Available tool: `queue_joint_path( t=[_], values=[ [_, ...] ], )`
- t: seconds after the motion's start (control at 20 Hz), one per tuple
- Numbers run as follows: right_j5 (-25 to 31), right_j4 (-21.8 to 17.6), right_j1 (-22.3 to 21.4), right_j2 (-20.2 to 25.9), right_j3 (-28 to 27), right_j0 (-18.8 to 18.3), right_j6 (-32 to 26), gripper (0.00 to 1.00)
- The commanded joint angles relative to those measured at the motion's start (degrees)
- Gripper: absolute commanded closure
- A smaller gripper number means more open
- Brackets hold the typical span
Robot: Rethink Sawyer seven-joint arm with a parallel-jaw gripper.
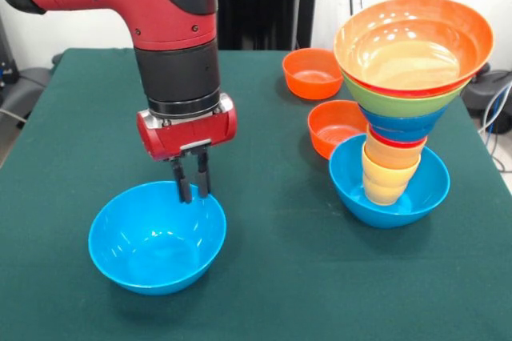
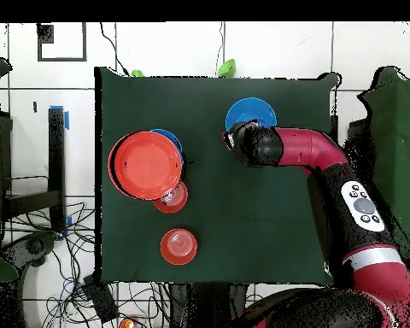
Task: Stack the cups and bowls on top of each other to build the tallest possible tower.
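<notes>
A loose large light-blue bowl (image 1: 157,237) (image 2: 250,113) sits upright on the green table. My gripper (image 1: 193,194) hangs at its far rim with the fingers partly open, one just inside the rim and one just outside, not yet pinching it. In the overhead view the arm's wrist (image 2: 258,143) covers the gripper. The tower (image 1: 400,101) (image 2: 147,164) stands apart: a light-blue bowl (image 1: 424,189) as base, pale yellow and orange cups (image 1: 386,173), a red cup's rim, a dark blue bowl (image 1: 400,126), a green bowl (image 1: 404,102) and a wide orange bowl (image 1: 412,45) on top.
Two small orange bowls sit by the tower, one (image 1: 314,73) (image 2: 178,246) behind it and one (image 1: 336,126) (image 2: 171,198) touching the base bowl. The green cloth (image 1: 280,277) ends at the table edges. Cables (image 2: 38,248) lie on the floor beside it.
</notes>
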Motion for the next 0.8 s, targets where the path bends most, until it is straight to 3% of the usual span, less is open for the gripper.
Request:
queue_joint_path(
  t=[0.05, 0.3, 0.8],
  values=[
    [-2.64, -6.05, 0.13, 3.68, -2.34, 0.29, -9.72, 1.0],
    [-3.94, -7.18, -0.51, 4.83, -0.56, -1.49, -8.59, 1.0],
    [-3.11, -9.0, -0.89, 5.19, -0.55, -1.53, -7.33, 1.0]
  ],
)
